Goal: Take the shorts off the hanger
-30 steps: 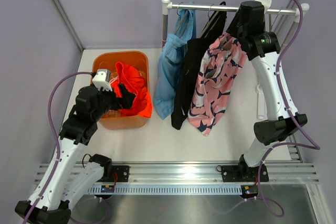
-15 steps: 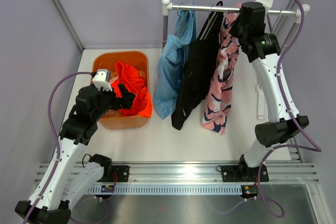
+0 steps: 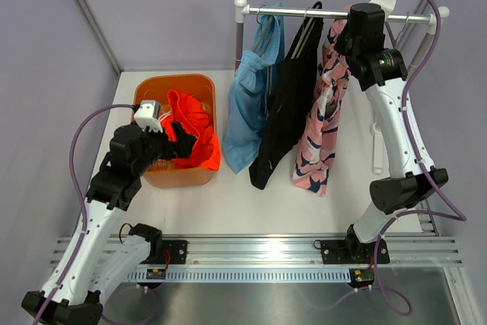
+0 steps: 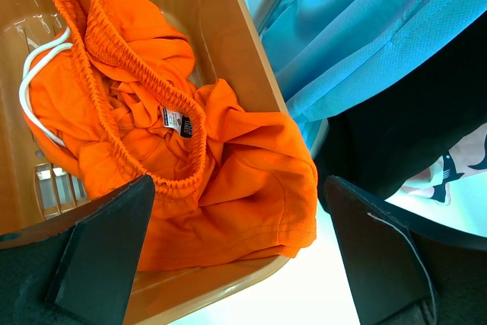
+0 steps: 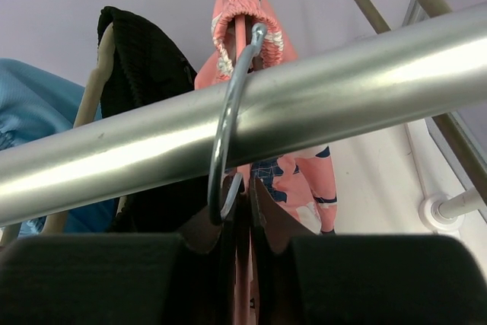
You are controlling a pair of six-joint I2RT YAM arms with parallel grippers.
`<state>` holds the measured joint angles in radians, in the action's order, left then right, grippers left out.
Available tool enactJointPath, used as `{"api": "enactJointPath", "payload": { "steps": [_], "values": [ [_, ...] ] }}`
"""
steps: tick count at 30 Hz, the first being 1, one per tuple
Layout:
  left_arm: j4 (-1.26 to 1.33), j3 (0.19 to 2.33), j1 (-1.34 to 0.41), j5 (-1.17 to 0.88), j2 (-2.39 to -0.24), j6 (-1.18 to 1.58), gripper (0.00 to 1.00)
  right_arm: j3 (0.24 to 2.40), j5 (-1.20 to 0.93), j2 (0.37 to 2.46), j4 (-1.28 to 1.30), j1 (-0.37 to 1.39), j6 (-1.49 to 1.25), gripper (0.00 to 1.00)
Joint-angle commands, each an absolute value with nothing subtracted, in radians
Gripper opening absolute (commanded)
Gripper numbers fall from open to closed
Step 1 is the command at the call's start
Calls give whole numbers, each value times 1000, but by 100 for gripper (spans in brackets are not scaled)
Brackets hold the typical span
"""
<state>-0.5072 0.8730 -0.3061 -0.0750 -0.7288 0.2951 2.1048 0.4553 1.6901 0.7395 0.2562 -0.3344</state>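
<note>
Change: pink shorts (image 3: 318, 131) were bunched wide toward the right pincer (image 5: 242, 211) a second ago; now they drop straight and narrow. Left arm unmoved.
Top view, rail: a metal rail (image 3: 304, 12) runs along the far edge of the desk (image 3: 228, 203), right half. Light blue shorts (image 3: 247, 104), black shorts (image 3: 285, 104) and the pink pair hang side by side, touching.
Top view, basket: orange shorts (image 3: 194, 131) lie crumpled in an orange plastic basket (image 3: 175, 78) near the desk's left edge, one fold over its right rim; this pair looks finished.
Left wrist view: left pincer (image 4: 240, 188) is spread wide above the orange pair, touching nothing. The cloth is matte, with a gathered elastic waistband and a white drawstring.
Right wrist view: the right pincer is pressed nearly together, apparently pinching the wire hanger hook (image 5: 224, 127) where it arches over the polished rail. The pink ruffled waistband shows beyond.
Handling: light, limp cloth that will probably sag and slide rather than resist.
Hold: likely best at the thick waistband, drawing it off while the hook is steadied.
</note>
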Motion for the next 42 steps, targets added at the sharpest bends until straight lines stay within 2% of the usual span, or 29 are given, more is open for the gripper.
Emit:
{"api": "enactJointPath", "payload": {
  "steps": [1, 15, 19, 22, 33, 42],
  "values": [
    [-482, 865, -308, -89, -735, 284, 99, 2100, 489, 1700, 759, 262, -325, 16],
    [-482, 864, -308, -90, -741, 284, 99, 2086, 509, 1712, 756, 262, -308, 18],
    [-482, 864, -308, -92, -742, 284, 99, 2083, 511, 1717, 759, 264, -305, 16],
    [-482, 864, -308, -92, -744, 284, 99, 2074, 511, 1715, 761, 262, -304, 1],
    [-482, 865, -308, -87, -742, 282, 99, 2177, 413, 1597, 839, 264, -258, 0],
    [-479, 865, -308, -98, -741, 279, 99, 2095, 285, 1465, 861, 264, -247, 0]
  ]
}}
